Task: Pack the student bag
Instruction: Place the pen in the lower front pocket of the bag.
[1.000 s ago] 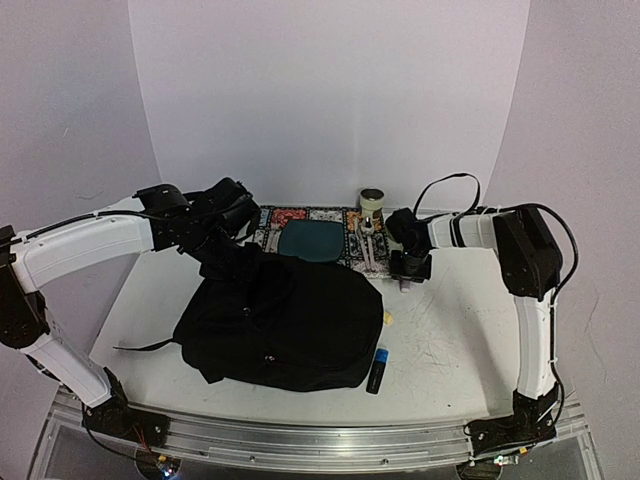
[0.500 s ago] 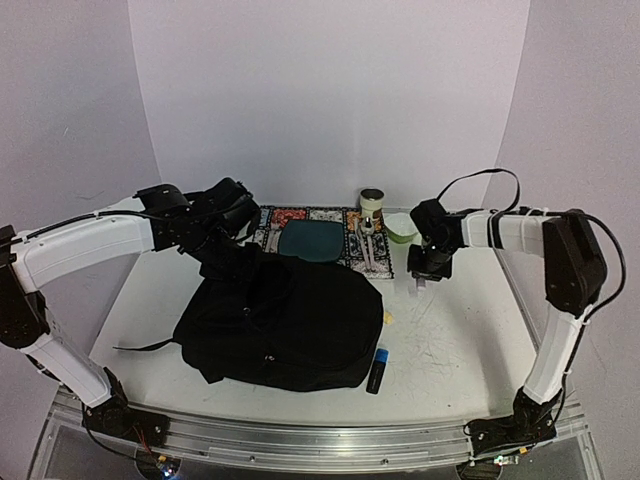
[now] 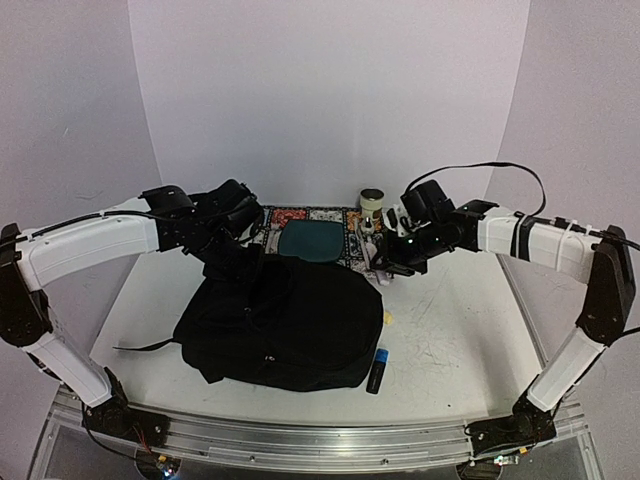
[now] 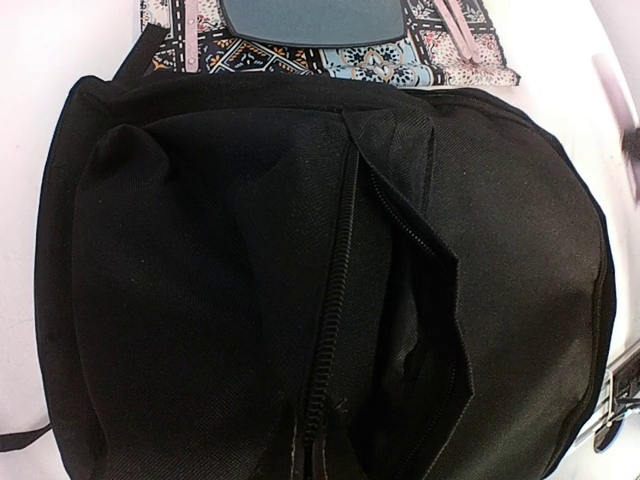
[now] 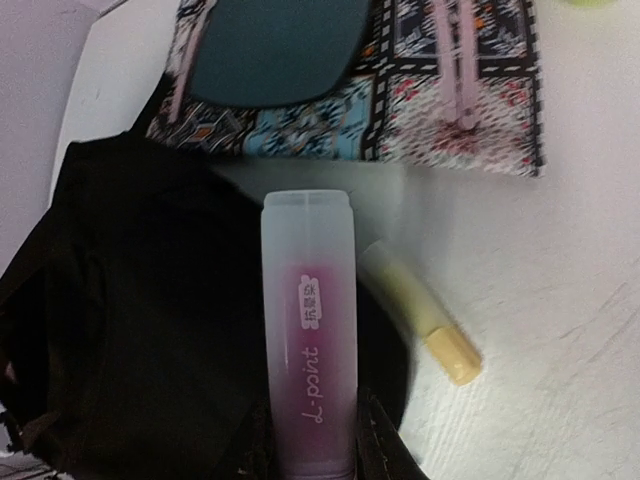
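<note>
The student bag lies in the middle of the table, black and rounded. In the left wrist view the student bag fills the frame, its zipper undone and a dark opening gaping beside it. My left gripper is shut on the bag's fabric at its far edge; its fingers are hidden in the cloth. My right gripper hovers at the bag's far right corner, shut on a pink marker with a frosted cap, which points over the bag's edge.
A patterned placemat with a teal plate lies behind the bag, a small jar beyond it. A yellow marker lies on the table by the bag's right edge. A blue marker lies near the front.
My right arm has swung left from the open table beside the placemat to the bag's far right corner, carrying the pink marker. The left arm has stayed put.
</note>
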